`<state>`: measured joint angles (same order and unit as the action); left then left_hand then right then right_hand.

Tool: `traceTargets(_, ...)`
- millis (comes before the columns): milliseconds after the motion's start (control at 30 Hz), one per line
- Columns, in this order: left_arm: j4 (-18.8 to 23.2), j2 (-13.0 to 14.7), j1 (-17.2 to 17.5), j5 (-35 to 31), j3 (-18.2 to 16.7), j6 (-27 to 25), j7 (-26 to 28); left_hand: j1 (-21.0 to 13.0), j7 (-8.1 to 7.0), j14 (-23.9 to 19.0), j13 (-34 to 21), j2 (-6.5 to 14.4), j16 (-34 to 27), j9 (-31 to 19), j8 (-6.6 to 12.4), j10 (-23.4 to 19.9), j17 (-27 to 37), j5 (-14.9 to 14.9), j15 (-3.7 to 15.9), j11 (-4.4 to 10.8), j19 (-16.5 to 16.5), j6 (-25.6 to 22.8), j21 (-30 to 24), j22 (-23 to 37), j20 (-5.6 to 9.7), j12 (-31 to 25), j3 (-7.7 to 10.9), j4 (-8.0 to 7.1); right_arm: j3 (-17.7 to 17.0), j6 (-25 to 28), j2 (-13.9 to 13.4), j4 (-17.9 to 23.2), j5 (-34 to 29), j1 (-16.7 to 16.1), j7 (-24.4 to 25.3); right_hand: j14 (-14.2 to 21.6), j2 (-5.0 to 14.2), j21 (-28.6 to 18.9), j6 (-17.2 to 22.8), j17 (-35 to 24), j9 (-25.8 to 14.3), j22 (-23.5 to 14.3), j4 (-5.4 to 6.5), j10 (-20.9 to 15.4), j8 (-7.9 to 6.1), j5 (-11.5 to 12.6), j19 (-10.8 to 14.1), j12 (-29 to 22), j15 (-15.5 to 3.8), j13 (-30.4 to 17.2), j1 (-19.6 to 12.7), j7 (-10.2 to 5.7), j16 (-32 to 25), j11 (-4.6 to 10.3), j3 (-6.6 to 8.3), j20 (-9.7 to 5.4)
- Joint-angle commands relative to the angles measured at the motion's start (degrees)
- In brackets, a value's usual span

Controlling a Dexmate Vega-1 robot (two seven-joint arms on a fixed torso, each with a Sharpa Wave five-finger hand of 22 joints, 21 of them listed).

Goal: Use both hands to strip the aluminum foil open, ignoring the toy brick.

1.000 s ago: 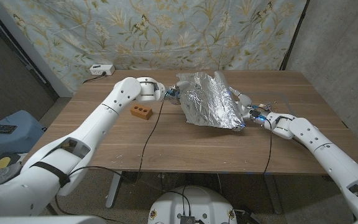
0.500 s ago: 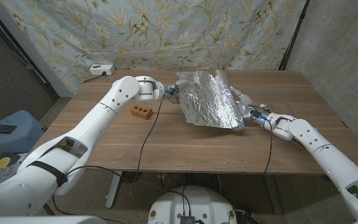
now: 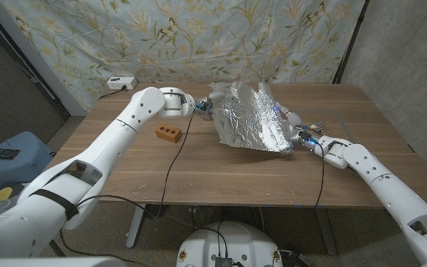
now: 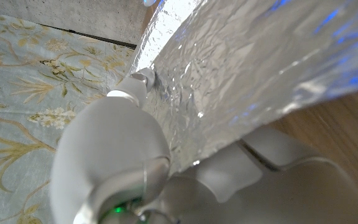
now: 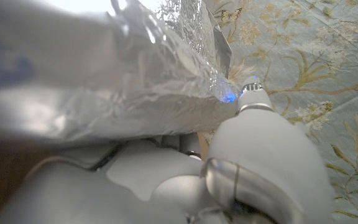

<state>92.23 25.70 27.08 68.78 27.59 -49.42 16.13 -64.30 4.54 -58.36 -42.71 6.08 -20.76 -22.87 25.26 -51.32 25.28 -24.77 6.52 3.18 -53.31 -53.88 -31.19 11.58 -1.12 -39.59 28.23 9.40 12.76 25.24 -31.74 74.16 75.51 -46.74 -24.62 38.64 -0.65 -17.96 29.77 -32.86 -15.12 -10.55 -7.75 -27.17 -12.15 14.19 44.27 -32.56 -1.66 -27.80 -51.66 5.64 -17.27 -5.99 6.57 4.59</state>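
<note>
Our left hand (image 3: pixel 202 109) holds one edge of the aluminum foil (image 3: pixel 249 119), and our right hand (image 3: pixel 293 130) holds the other edge. The crinkly sheet is lifted up between them, over the far middle of the table (image 3: pixel 221 170). The toy brick (image 3: pixel 168 133) sits on the wood near our left arm, apart from the foil.

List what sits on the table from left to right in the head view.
White power strip → toy brick → left robot hand → aluminum foil → right robot hand.
</note>
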Motion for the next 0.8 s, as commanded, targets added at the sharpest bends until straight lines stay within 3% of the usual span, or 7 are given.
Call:
traceTargets(33,1.3,1.1,0.3,0.6,-0.9,0.0,0.2,-0.2,0.15,-0.4,-0.2,-0.5,0.0,-0.7,0.36,-1.7,0.4,0.2,0.13,1.18,0.3,-0.7,-0.7,0.2,0.21,0.2,0.42,0.06,-0.2,-0.5,0.7,-1.0,-0.4,0.5,-0.5,0.1,0.04,0.3,0.5,0.0,-0.1,-0.1,-0.10,-0.2,-0.35,0.4,0.3,0.3,-0.29,-0.2,-0.9,-0.13,-0.2,0.08,-0.35,-0.58)
traceTargets(800,4.1,2.8,1.4,3.2,-2.1,-0.1,1.3,-0.1,0.04,-0.8,-0.6,-0.7,0.3,-0.8,0.31,-2.0,0.7,0.3,0.19,0.96,0.5,-0.6,-1.5,0.1,0.34,0.3,0.70,0.08,-0.9,-0.9,1.0,-0.2,-0.2,-0.3,0.1,0.0,0.44,0.5,1.0,0.0,0.1,-0.1,0.15,-0.5,-0.44,0.5,0.4,0.6,-0.45,-0.3,-1.2,-0.47,-0.3,0.42,-0.73,-0.68)
